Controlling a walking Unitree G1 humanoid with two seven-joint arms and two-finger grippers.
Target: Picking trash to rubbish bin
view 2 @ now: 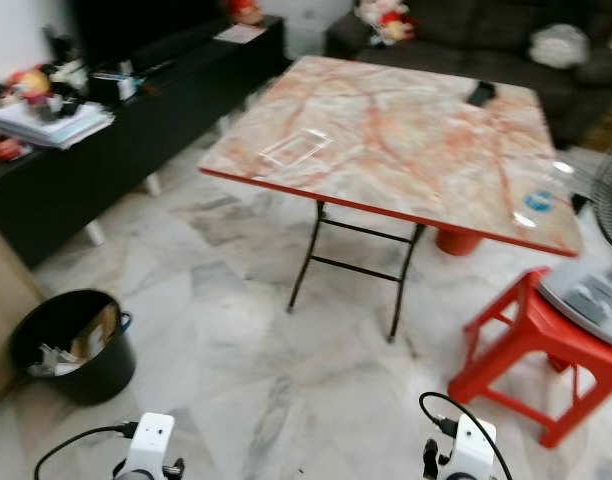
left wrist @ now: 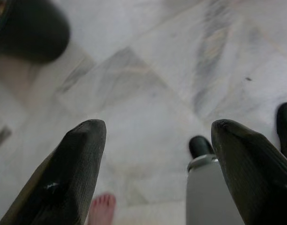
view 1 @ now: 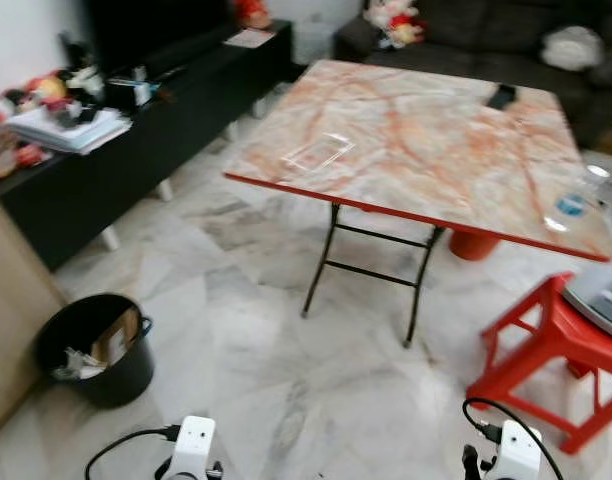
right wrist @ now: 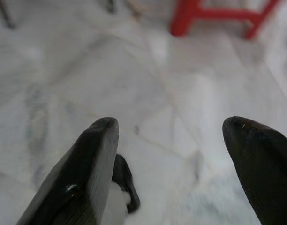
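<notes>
Fingers (left wrist: 78, 173) of my left gripper (left wrist: 157, 178) spread wide over bare marble floor (left wrist: 148, 70); a person's toes (left wrist: 101, 206) show below. Right gripper (right wrist: 169, 173) gapes equally wide, holding nothing. From the head I see the black bin (view 1: 91, 350) by the floor's left edge and clear plastic wrap (view 1: 321, 152) near the table (view 1: 436, 150)'s front left corner.

Two white wrist housings are showing, each trailing a looped black cable. The left hand (left wrist: 153, 173) and right hand (right wrist: 167, 164) are each showing two fingers — long, black, round-tipped.
</notes>
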